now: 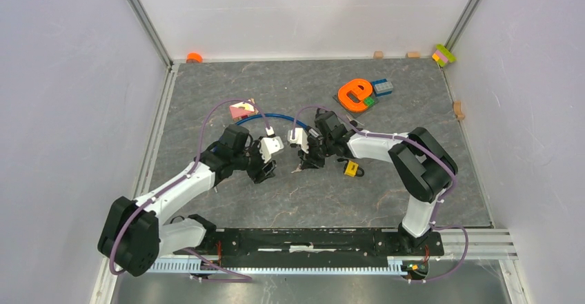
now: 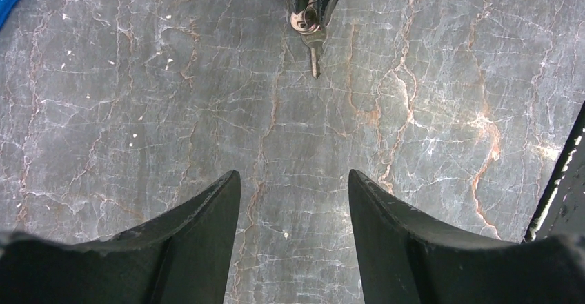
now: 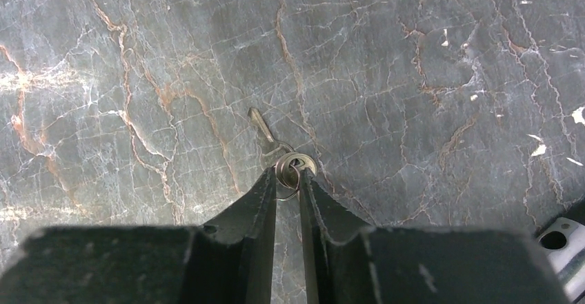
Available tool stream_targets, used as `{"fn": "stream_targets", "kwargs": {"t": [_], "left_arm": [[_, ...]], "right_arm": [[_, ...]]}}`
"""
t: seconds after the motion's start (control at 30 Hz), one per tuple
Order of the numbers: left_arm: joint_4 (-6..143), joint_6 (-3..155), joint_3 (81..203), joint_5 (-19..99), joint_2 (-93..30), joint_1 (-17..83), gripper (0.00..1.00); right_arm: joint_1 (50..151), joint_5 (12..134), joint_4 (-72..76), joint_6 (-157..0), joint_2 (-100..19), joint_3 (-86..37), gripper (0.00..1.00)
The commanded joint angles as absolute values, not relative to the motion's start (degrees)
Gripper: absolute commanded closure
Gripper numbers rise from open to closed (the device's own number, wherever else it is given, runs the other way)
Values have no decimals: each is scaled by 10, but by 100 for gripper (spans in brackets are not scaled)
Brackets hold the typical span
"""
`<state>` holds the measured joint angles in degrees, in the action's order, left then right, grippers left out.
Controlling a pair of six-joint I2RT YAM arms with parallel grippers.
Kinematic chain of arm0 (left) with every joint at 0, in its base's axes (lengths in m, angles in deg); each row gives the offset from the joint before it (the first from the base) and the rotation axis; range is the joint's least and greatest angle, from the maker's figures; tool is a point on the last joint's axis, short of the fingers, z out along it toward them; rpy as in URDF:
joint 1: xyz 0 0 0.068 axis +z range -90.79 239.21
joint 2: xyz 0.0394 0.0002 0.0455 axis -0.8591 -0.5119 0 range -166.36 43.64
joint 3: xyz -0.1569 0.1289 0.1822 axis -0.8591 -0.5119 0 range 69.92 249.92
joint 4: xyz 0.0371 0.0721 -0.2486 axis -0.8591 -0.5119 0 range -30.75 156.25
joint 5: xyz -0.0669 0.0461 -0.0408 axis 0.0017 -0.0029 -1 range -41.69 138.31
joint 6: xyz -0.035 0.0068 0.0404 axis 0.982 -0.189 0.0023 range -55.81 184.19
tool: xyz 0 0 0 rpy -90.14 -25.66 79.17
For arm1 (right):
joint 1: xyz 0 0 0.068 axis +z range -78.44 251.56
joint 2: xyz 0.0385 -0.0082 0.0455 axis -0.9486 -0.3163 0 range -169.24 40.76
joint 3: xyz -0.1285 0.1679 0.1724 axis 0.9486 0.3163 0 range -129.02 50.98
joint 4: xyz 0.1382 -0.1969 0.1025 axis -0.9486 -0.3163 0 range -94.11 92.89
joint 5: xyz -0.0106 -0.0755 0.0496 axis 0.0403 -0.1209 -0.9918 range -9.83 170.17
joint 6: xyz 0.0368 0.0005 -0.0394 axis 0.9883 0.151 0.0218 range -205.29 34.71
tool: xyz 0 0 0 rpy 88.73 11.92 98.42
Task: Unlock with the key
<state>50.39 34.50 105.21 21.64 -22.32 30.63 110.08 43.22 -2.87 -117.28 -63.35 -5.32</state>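
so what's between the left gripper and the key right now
Nothing but bare marbled tabletop. The left wrist view shows that stretch clear between the open left gripper and the key, which the right gripper is pinching.

Soft, even light is falling from above in the overhead view, washing the white walls (image 1: 69, 76) pale and leaving only faint, short shadows under the arms (image 1: 179, 187) on the tabletop (image 1: 290, 90). Nothing is glaring there, though small objects are showing little detail. In both wrist views the marble veins are coming through crisp and bright, with one paler patch showing toward the right of the left wrist view. The black fingers (image 2: 200, 235) of the left end effector (image 2: 293, 180) are reading as nearly featureless dark shapes, soft-edged near the lens. Those of the right end effector (image 3: 288, 176) are doing likewise, while the key (image 3: 264, 128) is showing sharp.
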Motion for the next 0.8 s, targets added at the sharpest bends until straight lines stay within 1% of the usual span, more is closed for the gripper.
{"fn": "stream_targets", "kwargs": {"t": [0.0, 0.07, 0.17, 0.27, 0.37, 0.47, 0.6, 0.77], "left_arm": [[516, 318, 1073, 199, -231, 308, 34], [517, 319, 1076, 195, -234, 309, 34], [518, 320, 1077, 189, -237, 309, 34], [520, 321, 1077, 186, -237, 309, 34], [522, 321, 1078, 186, -237, 309, 34], [522, 321, 1077, 184, -238, 309, 33], [528, 322, 1074, 182, -237, 309, 33], [545, 326, 1069, 182, -242, 309, 33]], "right_arm": [[1103, 441, -33, -1182, -639, -66, 78], [1103, 451, -34, -1184, -637, -65, 77], [1103, 462, -33, -1184, -631, -62, 74], [1103, 471, -31, -1183, -625, -59, 67], [1103, 473, -32, -1181, -627, -59, 68], [1103, 474, -34, -1182, -629, -57, 70], [1103, 476, -38, -1184, -628, -58, 80], [1101, 474, -35, -1176, -614, -64, 88]]}}
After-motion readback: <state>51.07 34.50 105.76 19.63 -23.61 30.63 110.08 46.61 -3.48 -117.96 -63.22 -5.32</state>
